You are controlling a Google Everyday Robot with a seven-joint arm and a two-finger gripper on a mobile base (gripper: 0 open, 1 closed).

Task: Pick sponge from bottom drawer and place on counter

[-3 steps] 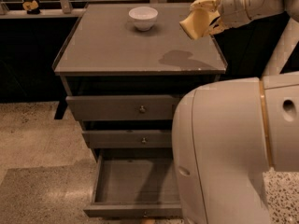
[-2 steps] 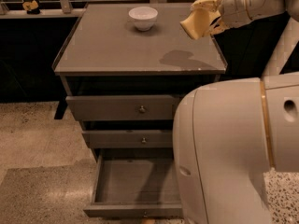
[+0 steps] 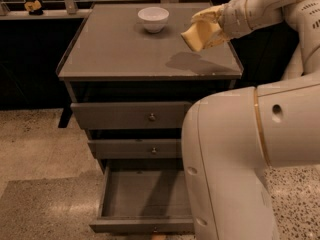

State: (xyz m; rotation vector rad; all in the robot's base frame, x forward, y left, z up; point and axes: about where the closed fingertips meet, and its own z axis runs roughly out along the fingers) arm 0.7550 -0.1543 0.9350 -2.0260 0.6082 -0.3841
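My gripper (image 3: pixel 206 30) is shut on the pale-yellow sponge (image 3: pixel 198 36) and holds it in the air above the right part of the counter (image 3: pixel 120 49). The sponge casts a shadow on the grey top below it. The bottom drawer (image 3: pixel 145 196) is pulled open at the foot of the cabinet and its visible inside is bare. My white arm comes in from the upper right and its bulky body hides the drawer's right side.
A white bowl (image 3: pixel 153 19) stands at the back middle of the counter. The two upper grey drawers (image 3: pixel 131 115) are shut. A pale rail with a small yellow object (image 3: pixel 33 6) runs behind. Speckled floor lies to the left.
The gripper with the sponge has shifted slightly left and down over the counter. Nothing else has moved.
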